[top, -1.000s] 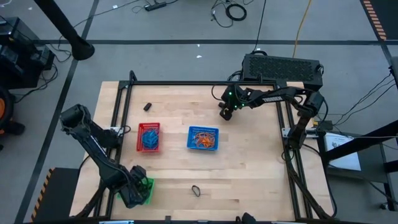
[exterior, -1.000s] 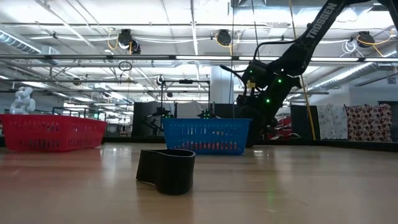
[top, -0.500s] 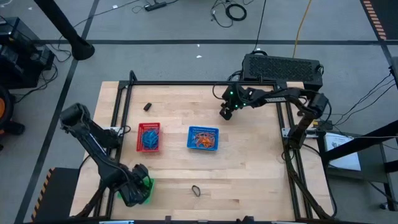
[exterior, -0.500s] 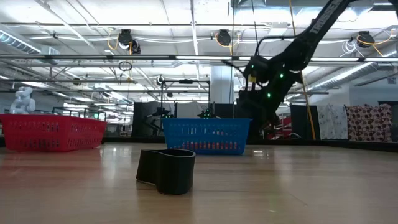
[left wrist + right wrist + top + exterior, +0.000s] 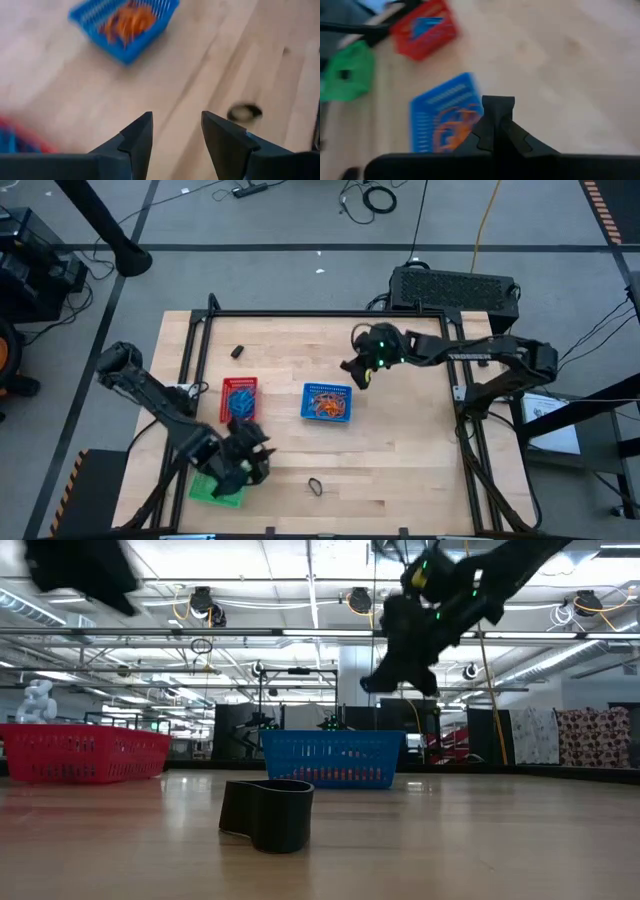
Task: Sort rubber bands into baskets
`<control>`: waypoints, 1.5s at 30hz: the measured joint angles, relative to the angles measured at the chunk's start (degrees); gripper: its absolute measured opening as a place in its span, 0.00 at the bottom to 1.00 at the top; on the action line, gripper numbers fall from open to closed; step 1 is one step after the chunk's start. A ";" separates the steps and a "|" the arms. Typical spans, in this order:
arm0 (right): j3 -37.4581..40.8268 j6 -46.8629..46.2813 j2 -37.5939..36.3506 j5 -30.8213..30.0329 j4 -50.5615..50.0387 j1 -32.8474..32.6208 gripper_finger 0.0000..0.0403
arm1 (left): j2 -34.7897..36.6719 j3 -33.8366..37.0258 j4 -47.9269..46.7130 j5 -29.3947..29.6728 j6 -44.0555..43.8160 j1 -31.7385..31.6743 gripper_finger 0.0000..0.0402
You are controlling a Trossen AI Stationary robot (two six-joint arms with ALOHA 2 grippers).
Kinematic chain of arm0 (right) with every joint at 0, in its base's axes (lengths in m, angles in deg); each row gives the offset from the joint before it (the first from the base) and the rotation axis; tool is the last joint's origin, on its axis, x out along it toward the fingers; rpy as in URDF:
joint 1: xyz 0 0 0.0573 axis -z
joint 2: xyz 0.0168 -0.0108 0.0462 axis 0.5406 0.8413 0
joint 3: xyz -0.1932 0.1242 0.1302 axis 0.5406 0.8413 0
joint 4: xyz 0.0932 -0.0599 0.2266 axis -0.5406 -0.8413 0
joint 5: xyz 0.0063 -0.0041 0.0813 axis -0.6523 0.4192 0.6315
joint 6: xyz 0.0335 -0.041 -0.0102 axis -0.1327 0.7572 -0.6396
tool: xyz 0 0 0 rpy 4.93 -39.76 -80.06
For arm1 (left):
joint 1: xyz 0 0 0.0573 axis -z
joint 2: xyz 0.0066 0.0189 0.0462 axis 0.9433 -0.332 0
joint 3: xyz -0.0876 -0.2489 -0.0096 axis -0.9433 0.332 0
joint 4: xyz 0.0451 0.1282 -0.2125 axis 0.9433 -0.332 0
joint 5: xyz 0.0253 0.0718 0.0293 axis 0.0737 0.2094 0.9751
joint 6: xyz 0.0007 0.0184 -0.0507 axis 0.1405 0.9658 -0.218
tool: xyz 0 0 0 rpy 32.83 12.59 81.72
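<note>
Two hands aloft, left hand point(image 5: 250, 455) spread, right hand point(image 5: 352, 370) pressed together, empty

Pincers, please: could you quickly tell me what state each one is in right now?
Left pincer: open, holding nothing.
Right pincer: shut; nothing visible between its fingers.

A light wooden table point(image 5: 400, 470) of butcher-block planks stands on a grey concrete floor point(image 5: 280, 270) crossed by dark seams and strewn with black cables point(image 5: 372, 198). Seen level across it, the room is a wide workshop: a white ceiling point(image 5: 300, 570) with pipes, beams and lamps, and patterned cloths point(image 5: 575, 735) hanging far right.
</note>
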 joint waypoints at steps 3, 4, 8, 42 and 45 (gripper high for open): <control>0.00 -2.91 -1.55 0.05 0.98 -5.01 0.00 | 0.00 0.00 6.28 0.42 10.70 -4.50 0.44; 0.00 -3.90 -1.81 0.22 2.27 -6.84 0.00 | 0.00 0.00 8.23 0.16 14.18 -5.96 0.44; -0.07 -7.35 -2.34 2.54 8.70 -13.85 0.00 | 0.15 1.67 18.79 -6.33 26.81 -11.71 0.44; -0.07 -16.40 -2.32 -8.22 22.39 -31.12 0.00 | -3.93 13.61 79.84 -33.05 35.75 -25.80 0.44; -0.07 -16.38 -2.32 -8.11 22.07 -30.81 0.00 | -3.93 13.53 80.38 -33.00 36.67 -26.16 0.44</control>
